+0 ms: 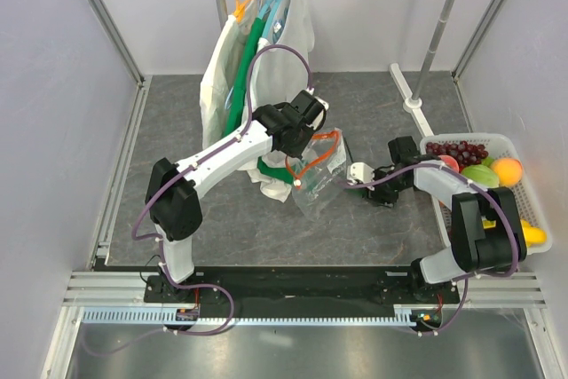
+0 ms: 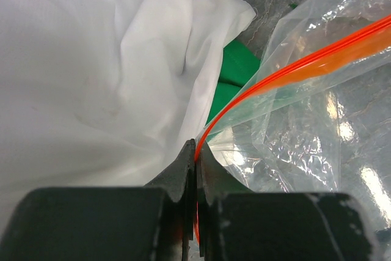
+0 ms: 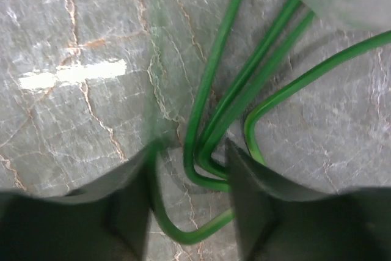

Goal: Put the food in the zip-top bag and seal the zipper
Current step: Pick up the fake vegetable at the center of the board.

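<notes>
— What carries everything?

— A grey table (image 1: 222, 228) with pale marble veining, fenced by metal rails along its left and near edges.

— And lying on it?

— Near the middle, a heap of white cloth (image 1: 277, 189) with a green garment (image 1: 266, 166) folded into it. Just right of that heap, the lower part of a clear zip-top bag (image 1: 315, 191) rests crumpled on the surface. Right of the bag, green wires (image 3: 211, 90) lie bent in loops on the bare stone.

— Anything at the edges?

— A white slatted basket (image 1: 497, 137) of fruit sits along the right edge, and the clothes rack's white foot (image 1: 406, 86) stands toward the far right corner.
</notes>
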You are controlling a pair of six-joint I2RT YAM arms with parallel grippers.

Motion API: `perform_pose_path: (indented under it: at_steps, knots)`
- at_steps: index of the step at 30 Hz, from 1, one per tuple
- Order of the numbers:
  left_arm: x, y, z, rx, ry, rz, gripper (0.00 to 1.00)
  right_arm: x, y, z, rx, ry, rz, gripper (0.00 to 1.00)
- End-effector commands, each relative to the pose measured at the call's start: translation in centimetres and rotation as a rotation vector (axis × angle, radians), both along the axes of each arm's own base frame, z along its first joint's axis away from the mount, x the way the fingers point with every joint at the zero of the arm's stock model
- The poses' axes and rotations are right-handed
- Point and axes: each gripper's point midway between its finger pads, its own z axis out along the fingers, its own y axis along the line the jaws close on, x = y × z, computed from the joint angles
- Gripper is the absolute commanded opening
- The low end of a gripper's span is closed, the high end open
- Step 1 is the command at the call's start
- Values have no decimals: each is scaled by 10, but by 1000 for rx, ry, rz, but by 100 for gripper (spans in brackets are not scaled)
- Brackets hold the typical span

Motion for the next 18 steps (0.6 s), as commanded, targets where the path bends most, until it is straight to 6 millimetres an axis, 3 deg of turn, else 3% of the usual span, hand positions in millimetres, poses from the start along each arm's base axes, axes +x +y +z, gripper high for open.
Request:
perform_pose_path:
  at_steps: [1,7,9,11,13,14,15,18]
  knots:
    - [0,-1,24,-58,-27,13,2,-10,-11,-12,-28,5,3,48]
    - [1,-3,24,-66,-22,12,2,-35,-27,2,-46,-17,15,17]
    - [0,-3,23,-67,-16,13,2,-37,-29,25,-14,-32,-17,0]
    - [0,-3,22,-71,-11,20,2,-42,-24,52,69,-17,-99,0]
    - [-1,-4,20,-74,-5,24,2,-25,-25,95,150,-69,-213,0]
    - [-1,-4,19,-78,-1,31,2,-27,-22,108,210,-21,-308,0]
    - [-1,-4,20,-81,-1,34,2,-17,-16,136,287,-42,-344,0]
    - [1,-4,21,-96,1,56,2,-11,-15,181,453,11,-535,0]
